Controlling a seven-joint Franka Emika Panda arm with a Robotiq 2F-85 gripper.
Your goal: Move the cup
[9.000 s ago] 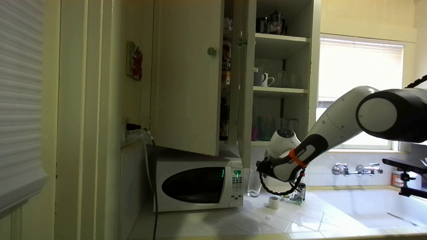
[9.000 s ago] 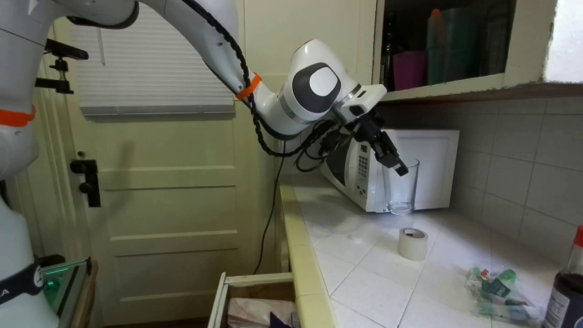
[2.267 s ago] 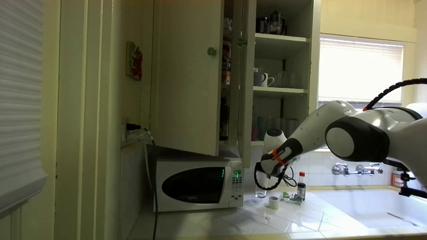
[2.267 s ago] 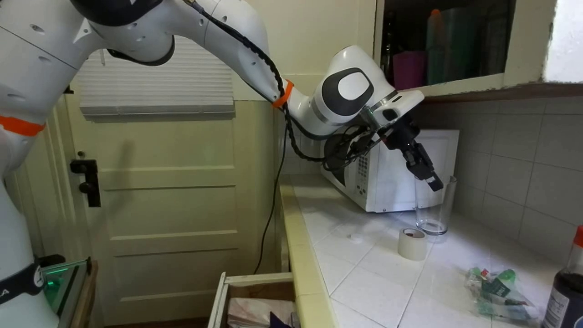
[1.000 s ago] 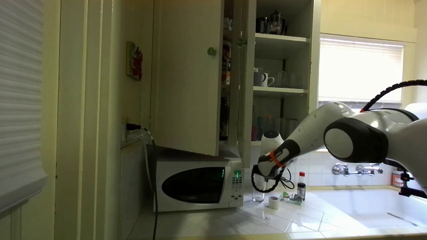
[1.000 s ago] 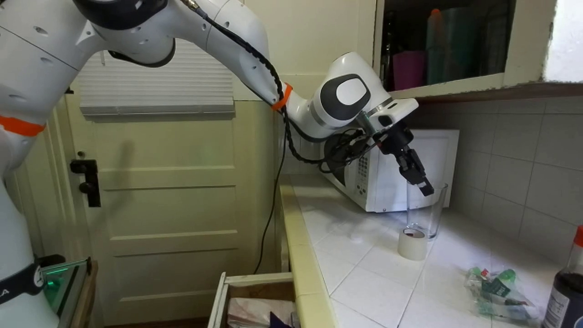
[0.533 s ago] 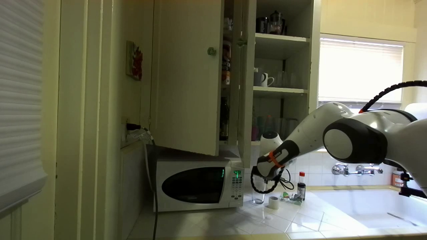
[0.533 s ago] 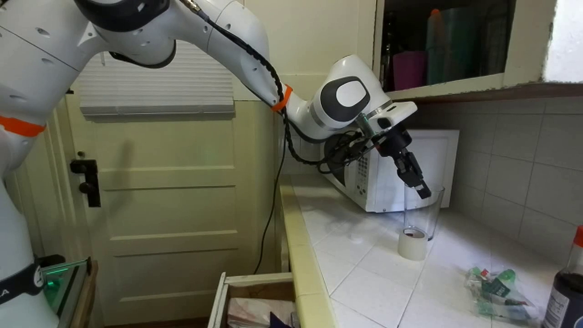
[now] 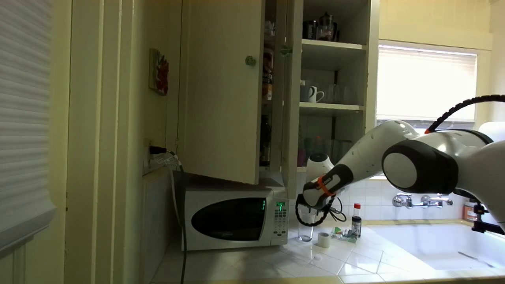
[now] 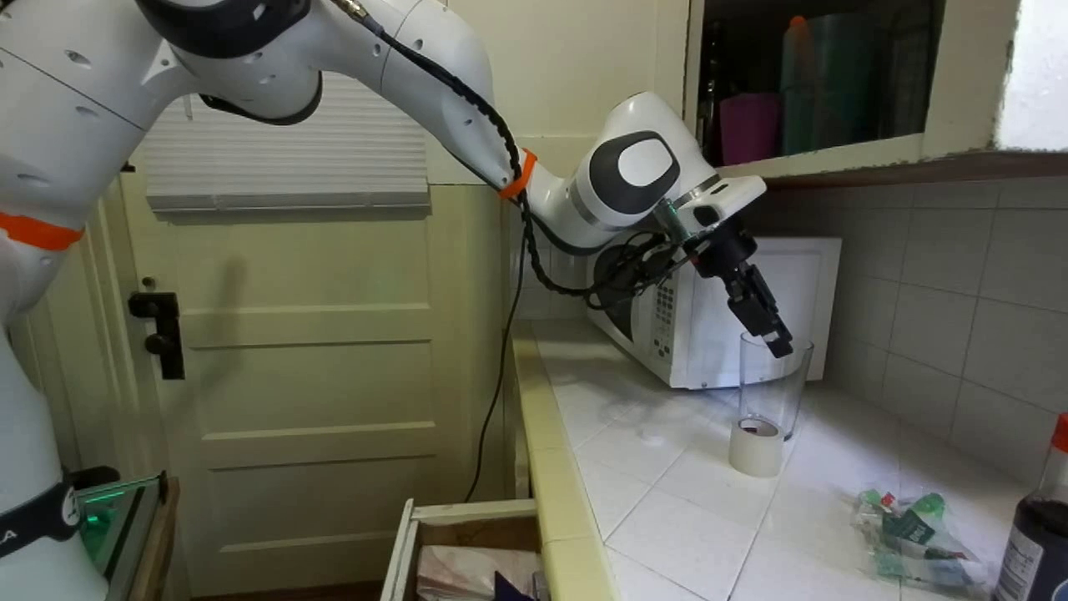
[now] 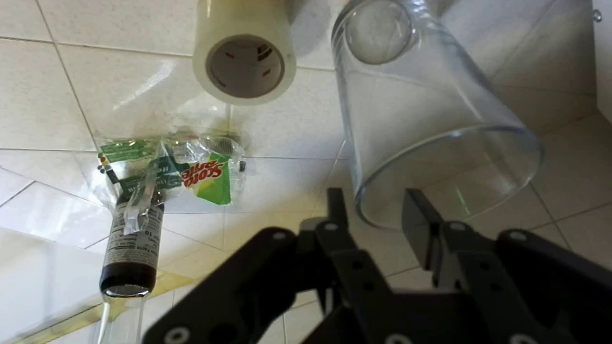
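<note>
Cup [image 10: 769, 401]: tall clear glass, standing on white tiled counter [image 10: 676, 534], near microwave [image 10: 709, 334]. Gripper [image 11: 374, 204] angled down at its mouth, jaws parted, one each side of glass wall in wrist view; whether either touches rim, cannot tell. Tape roll [image 11: 205, 52] on end, near cup. Farther along counter: Scotch-Brite packet [image 11: 191, 167], then red-capped bottle [image 9: 356, 225], upright. Past bottle, sink [image 9: 418, 236]. Below counter edge, drawer [image 10: 476, 512] standing open. Cupboard [image 9: 372, 79] above, white mug [image 9: 313, 95] on shelf [image 9: 343, 107].

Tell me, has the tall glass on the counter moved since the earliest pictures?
Yes. Judged against the microwave in an exterior view, the glass has come away from it, closer to the tape roll.
</note>
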